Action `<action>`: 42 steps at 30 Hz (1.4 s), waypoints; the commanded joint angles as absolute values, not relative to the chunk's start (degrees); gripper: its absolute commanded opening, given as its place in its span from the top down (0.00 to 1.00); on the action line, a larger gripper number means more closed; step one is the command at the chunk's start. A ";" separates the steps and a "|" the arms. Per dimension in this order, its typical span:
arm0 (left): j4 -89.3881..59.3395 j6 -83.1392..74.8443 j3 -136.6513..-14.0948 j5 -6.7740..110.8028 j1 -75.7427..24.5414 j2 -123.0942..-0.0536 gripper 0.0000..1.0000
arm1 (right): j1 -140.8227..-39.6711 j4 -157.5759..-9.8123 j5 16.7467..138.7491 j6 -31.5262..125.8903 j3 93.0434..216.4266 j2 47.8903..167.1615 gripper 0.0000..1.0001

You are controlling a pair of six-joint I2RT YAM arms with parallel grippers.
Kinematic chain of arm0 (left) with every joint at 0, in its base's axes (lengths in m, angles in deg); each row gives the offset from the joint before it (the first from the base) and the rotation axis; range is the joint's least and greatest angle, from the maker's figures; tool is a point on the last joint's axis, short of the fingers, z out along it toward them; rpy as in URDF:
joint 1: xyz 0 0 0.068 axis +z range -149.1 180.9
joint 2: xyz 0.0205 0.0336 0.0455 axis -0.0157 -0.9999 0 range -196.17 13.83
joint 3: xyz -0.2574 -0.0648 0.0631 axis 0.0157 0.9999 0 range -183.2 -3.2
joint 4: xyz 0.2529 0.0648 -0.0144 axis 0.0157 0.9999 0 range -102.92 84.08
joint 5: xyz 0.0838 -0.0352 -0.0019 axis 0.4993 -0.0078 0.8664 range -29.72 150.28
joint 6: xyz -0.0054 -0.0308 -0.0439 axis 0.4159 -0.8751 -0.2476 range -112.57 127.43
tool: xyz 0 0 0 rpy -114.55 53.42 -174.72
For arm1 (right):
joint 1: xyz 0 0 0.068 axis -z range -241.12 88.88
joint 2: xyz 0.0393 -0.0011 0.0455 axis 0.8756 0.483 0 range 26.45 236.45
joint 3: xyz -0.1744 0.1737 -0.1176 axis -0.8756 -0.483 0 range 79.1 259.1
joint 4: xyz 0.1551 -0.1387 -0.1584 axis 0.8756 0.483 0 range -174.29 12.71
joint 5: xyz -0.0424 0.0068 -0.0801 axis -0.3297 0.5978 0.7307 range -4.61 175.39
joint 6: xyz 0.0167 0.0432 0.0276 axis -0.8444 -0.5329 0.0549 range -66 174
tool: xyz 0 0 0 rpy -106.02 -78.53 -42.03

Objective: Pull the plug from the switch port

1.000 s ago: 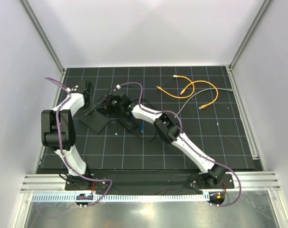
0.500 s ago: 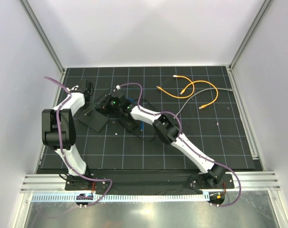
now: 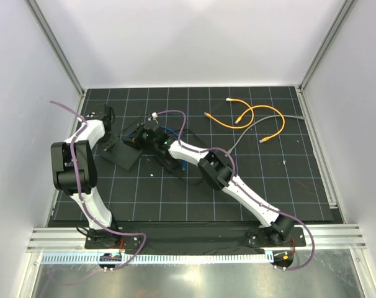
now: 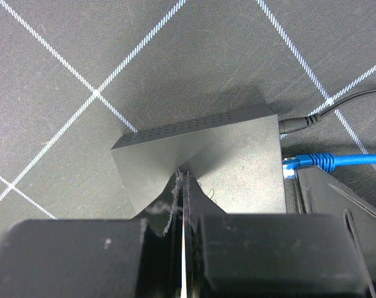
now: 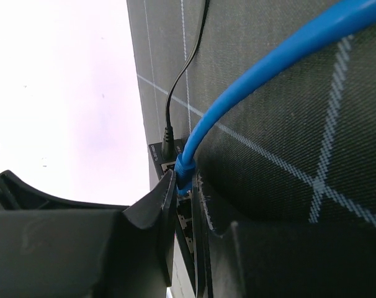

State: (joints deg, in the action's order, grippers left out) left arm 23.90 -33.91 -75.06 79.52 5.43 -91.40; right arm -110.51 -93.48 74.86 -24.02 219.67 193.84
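Top view: the switch (image 3: 121, 155) lies flat on the desk (image 3: 268, 180), left of centre. The left gripper (image 3: 108, 141) is set at its left end, and the right gripper (image 3: 144, 133) is brought in from the opp. side, at the end where a blue cable (image 3: 170, 131) arrives. A smaller black brick (image 3: 169, 160) sits just beside, and orange cables (image 3: 250, 118) lie well apart at the back right.

Left wrist view: the left gripper's fingers are seen together, with only a hairline slit between them and the tips on the switch's top face. Whether it is pressed down hard cannot be told. The blue plug (image 4: 306, 162) meets the switch's right side, just below the black power cord (image 4: 324, 115). Seated or part-way out: not clear from here.

Right wrist view: the right gripper is clamped on the blue plug right at the port face, with the cable arcing away behind it.

Judgement: the step in hand is the extraction itself. The plug's long axis is taken to run square to the port face, so the pull is best made straight back along it by the right arm, away from the left gripper, with the switch steadied by the left. An off-axis tug could drag the switch along.
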 commanded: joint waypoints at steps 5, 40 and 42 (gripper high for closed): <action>29.18 -33.26 -70.53 78.55 6.61 -97.44 1.00 | -111.04 -84.75 89.95 -15.44 221.92 192.12 0.99; 28.65 -31.33 -71.32 77.06 4.68 -83.03 1.00 | -105.25 -99.40 76.34 4.51 198.57 160.07 0.99; 28.65 -31.33 -71.06 76.63 3.71 -80.92 1.00 | -103.40 -101.07 75.28 5.12 195.83 157.33 0.99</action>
State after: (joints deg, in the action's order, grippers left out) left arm 26.98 -32.31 -71.15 77.86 4.91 -86.00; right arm -105.15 -95.27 78.10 1.20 198.30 166.49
